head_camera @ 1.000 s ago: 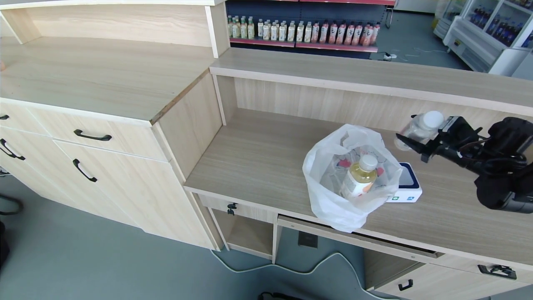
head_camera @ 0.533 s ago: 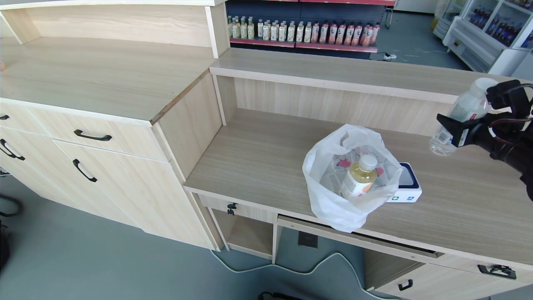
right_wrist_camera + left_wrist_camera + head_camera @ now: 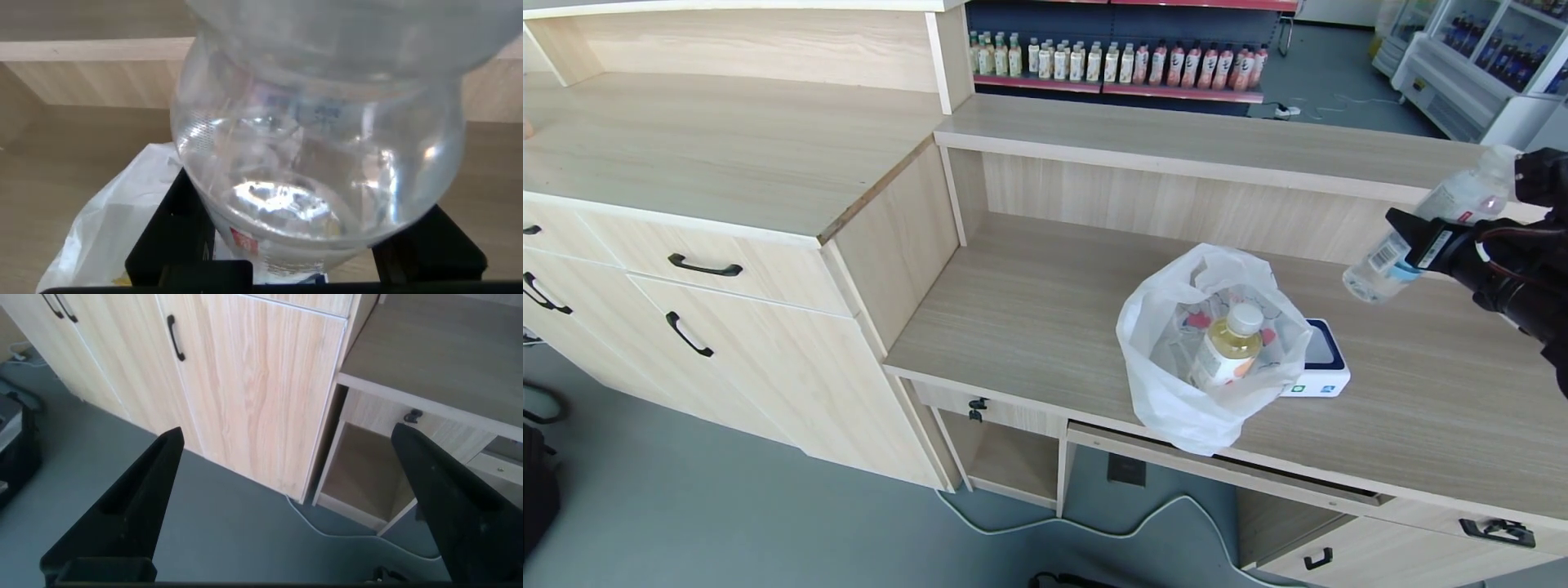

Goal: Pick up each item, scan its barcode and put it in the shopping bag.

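We see the left gripper [image 3: 286, 437] spread wide above the floor beside the cabinet doors [image 3: 261, 384]. On the counter [image 3: 1029, 310], the white shopping bag [image 3: 1168, 400] stands open with a yellow drink bottle [image 3: 1227, 347] upright inside; we cannot make out its other contents through the plastic. The scanner [image 3: 1327, 359] sits half hidden behind the bag. Farthest right, the right gripper [image 3: 1421, 245] clamps a clear water bottle [image 3: 1454, 200], tilted in the air above the counter, its cap partly hidden by the arm.
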You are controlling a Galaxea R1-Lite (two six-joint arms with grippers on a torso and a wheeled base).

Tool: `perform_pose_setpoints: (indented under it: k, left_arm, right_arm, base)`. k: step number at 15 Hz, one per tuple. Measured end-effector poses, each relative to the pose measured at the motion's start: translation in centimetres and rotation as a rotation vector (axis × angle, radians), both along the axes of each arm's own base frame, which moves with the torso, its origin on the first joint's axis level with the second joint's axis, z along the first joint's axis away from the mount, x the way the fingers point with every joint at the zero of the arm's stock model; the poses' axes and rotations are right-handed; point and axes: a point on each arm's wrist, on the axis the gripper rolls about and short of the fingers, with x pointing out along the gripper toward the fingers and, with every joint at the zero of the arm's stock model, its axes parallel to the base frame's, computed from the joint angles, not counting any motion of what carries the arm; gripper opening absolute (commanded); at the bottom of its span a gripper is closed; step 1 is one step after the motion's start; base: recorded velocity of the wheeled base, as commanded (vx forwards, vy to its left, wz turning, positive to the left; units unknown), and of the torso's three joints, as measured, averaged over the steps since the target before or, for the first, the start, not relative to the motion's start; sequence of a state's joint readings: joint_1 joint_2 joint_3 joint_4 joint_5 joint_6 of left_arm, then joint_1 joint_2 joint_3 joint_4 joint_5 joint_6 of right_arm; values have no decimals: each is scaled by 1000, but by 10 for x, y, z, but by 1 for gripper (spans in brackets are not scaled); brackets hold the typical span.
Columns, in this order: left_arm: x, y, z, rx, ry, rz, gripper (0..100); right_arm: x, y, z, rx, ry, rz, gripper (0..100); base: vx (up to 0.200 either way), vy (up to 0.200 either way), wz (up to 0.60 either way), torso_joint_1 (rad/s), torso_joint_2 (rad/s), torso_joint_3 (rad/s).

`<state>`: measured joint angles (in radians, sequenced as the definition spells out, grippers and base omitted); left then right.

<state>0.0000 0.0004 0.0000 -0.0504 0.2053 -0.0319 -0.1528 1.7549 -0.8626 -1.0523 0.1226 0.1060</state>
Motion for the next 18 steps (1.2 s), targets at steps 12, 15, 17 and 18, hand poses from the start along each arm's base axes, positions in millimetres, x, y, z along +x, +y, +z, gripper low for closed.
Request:
perform_pose_setpoints:
  k: [12, 15, 17, 18]
  left_arm:
    - [0, 0, 0, -5, 1, -1, 100]
    - [0, 0, 0, -3, 1, -4, 100]
    - [0, 0, 0, -3, 1, -5, 100]
    - [0, 0, 0, -5, 2, -4, 100]
  right_arm:
    - [16, 15, -17, 15, 45, 51, 0]
    - [17, 15, -18, 15, 50, 55, 0]
    - [20, 15, -17, 14, 38, 51, 0]
    - [22, 19, -21, 16, 57, 63, 0]
  base:
    - [0, 0, 0, 0, 0, 0]
    - [0, 200, 0, -1, 1, 4]
    - [0, 200, 0, 17, 5, 0]
    - [0, 0, 0, 0, 0, 0]
